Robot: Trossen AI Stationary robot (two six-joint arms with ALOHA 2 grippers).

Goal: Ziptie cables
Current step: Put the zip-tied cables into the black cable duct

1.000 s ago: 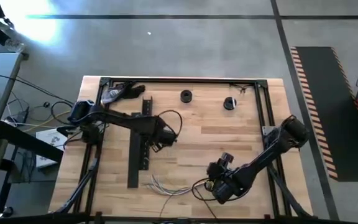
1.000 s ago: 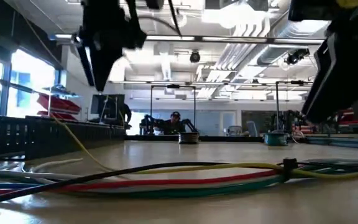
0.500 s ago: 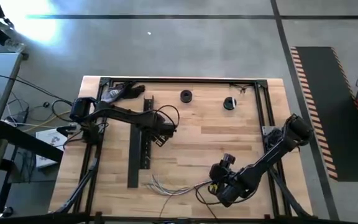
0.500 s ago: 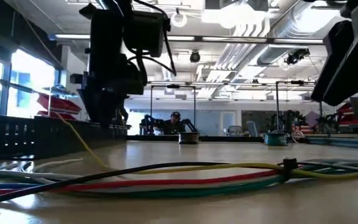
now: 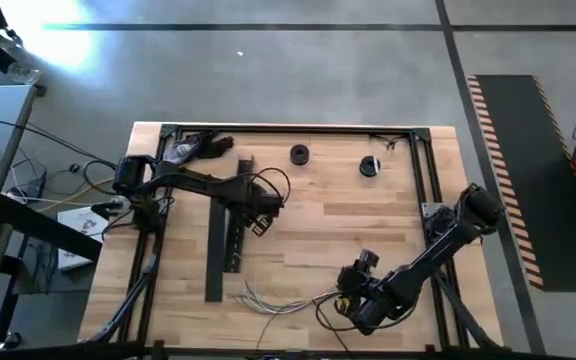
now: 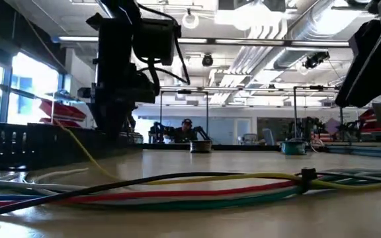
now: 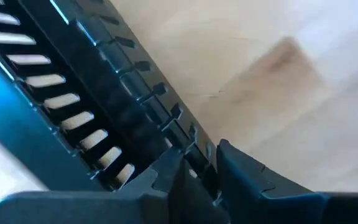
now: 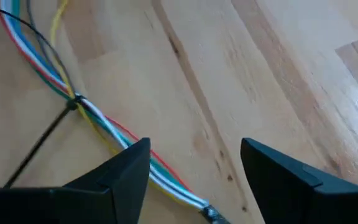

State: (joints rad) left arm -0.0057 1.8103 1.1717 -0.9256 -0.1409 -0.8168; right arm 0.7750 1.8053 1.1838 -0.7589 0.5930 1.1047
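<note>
From above, the left gripper (image 5: pixel 255 215) sits over the upper half of the long black slotted channel (image 5: pixel 228 232), which lies lengthwise on the wooden table (image 5: pixel 318 215). Its fingers are too small and dark against the channel to make out from here. The right gripper (image 5: pixel 343 300) is near the table's front edge, just beside the cables (image 5: pixel 268 298) — a thin pale fan of wires spreading leftward from it toward the channel's lower end. Two small black round objects (image 5: pixel 299 154) sit near the table's back edge, well apart from both arms; what they are cannot be told.

At table height, the cables (image 6: pixel 177 190) run across the foreground in red, white, green, blue, yellow and black strands, gathered by a dark tie (image 6: pixel 305 175) toward the right. The left arm stands dark in the upper left over the channel (image 6: pixel 18 142), its fingertips hidden behind the channel wall. The right arm is cut off at the upper right corner. A person sits far back in the room, blurred.

The left wrist view shows the left gripper (image 7: pixel 197 177) with its fingers drawn close together on the slotted wall of the channel (image 7: pixel 98 99) — clamped on it, only a sliver between them.

The right wrist view shows the right gripper (image 8: pixel 194 171) with fingers spread wide, and the cables (image 8: pixel 98 121) running into the gap between them, next to the left finger, cinched by the tie (image 8: pixel 73 102).
</note>
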